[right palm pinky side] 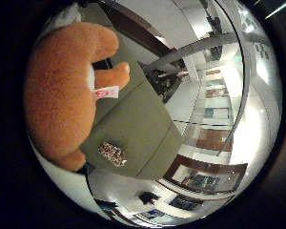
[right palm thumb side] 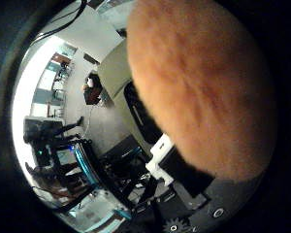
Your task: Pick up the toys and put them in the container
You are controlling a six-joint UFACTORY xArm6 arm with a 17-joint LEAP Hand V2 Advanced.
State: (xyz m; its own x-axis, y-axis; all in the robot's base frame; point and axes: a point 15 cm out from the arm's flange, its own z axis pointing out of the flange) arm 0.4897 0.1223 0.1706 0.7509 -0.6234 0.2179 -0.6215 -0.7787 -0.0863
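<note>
Orange plush toy [right palm thumb side: 203, 87] fills most of my thumb-side palm view, so it sits right against my palm. From the little-finger side I see its body and a stubby limb, with a small white tag [right palm pinky side: 106, 91] hanging off it, raised above an olive-green table [right palm pinky side: 138, 129]. A small patterned object [right palm pinky side: 113, 153] lies near that table's edge. Part of my hand [right palm thumb side: 182, 172] shows beside the toy, but I cannot tell how far my fingers are curled, or whether they truly have hold of it. A black container is partly in sight behind the toy. If my hold is loose, the soft fur could slip and drop the toy short of its goal.
</note>
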